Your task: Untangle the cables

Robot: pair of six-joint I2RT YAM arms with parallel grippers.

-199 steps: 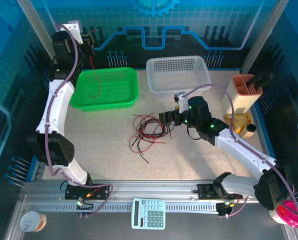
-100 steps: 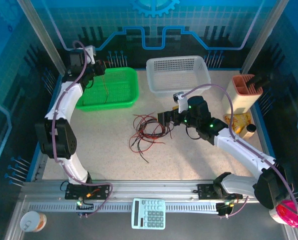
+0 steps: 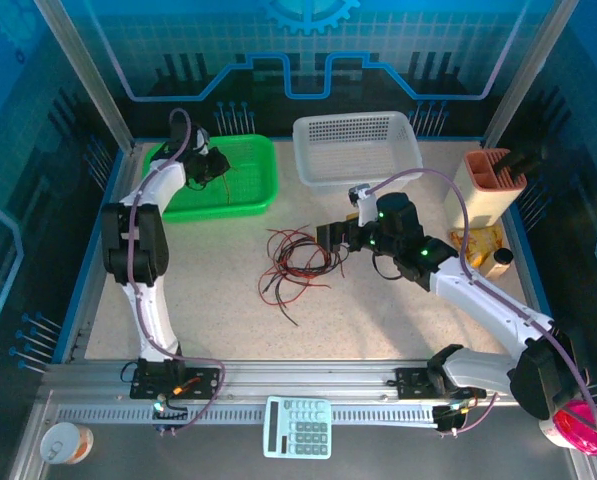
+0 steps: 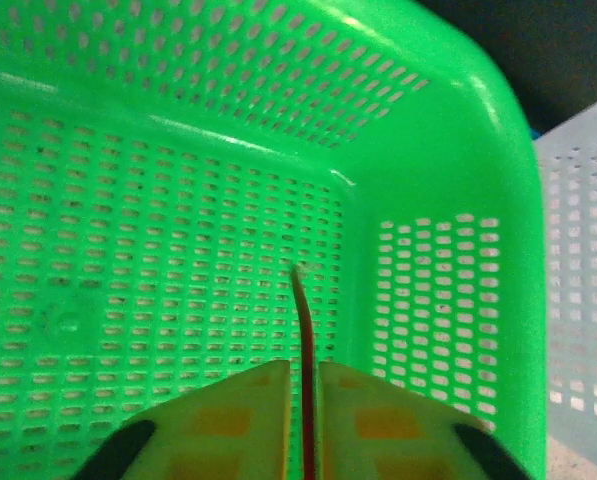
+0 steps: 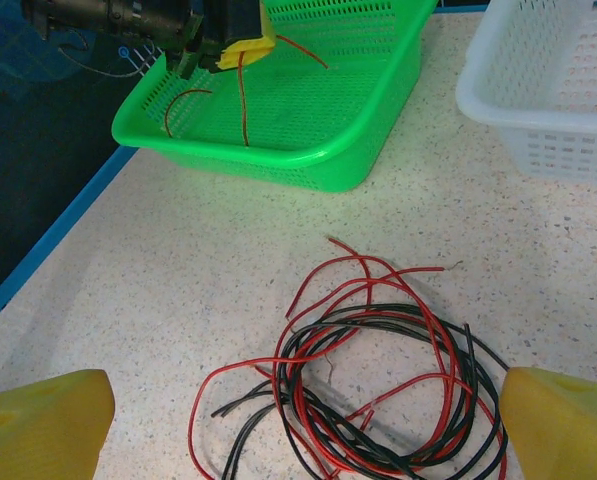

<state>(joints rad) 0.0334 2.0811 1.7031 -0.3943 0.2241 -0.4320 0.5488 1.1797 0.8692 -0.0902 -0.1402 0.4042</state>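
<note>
Left gripper [image 4: 300, 380] is clamping one red wire [image 4: 303, 310], dangling tip-down inside the green basket [image 4: 478, 110], far left. Right gripper [image 3: 330, 238], jaws spread, is hovering just right of the cables [image 3: 298, 262] mid-table; it is the nearer arm.

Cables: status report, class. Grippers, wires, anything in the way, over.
Left gripper shut on one red wire, over green basket. Right gripper open beside tangle. Nothing blocking.
</note>
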